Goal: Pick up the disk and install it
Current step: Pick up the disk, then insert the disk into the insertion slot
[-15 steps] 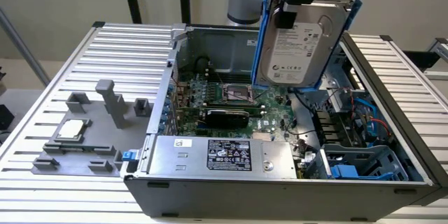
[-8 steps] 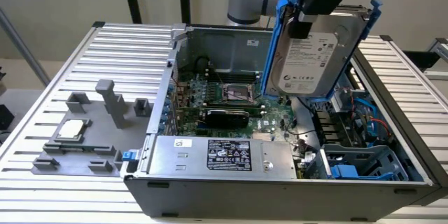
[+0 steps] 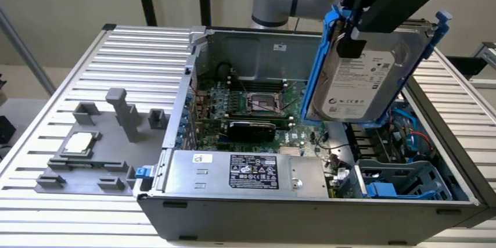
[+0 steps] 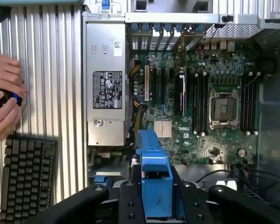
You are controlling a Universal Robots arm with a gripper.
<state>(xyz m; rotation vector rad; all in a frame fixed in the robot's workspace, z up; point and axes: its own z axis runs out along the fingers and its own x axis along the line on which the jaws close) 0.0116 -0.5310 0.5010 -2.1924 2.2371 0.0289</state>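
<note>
Your gripper (image 3: 356,38) is pinched onto the disk (image 3: 360,85). In the exterior view, a black finger lies across its upper face and the drive hangs from it upright, slightly tilted, with its label facing the camera and the blue carrier framing its edges. In the wrist view, the black fingers (image 4: 130,200) sit tight on either side of the carrier's blue end (image 4: 155,161), which sticks out between them. The disk is lifted clear of everything, over the open computer case (image 3: 310,213) and towards the exterior view's right. Below it is the green motherboard (image 3: 256,114) with its bare CPU socket (image 3: 265,103). The drive bay (image 3: 399,181) with its blue fittings is in the case's near corner on the exterior view's right, lower than the disk and apart from it. The grey power supply (image 3: 248,172) lies along the case's near wall. The case stands on a slatted metal table (image 3: 139,45). Outside the case, on the exterior view's left, a grey fixture plate (image 3: 93,161) holds a small square CPU chip (image 3: 79,142), well apart from your gripper. In the wrist view, a person's hands (image 4: 4,102) rest on a small dark object next to a black keyboard (image 4: 25,179).
</note>
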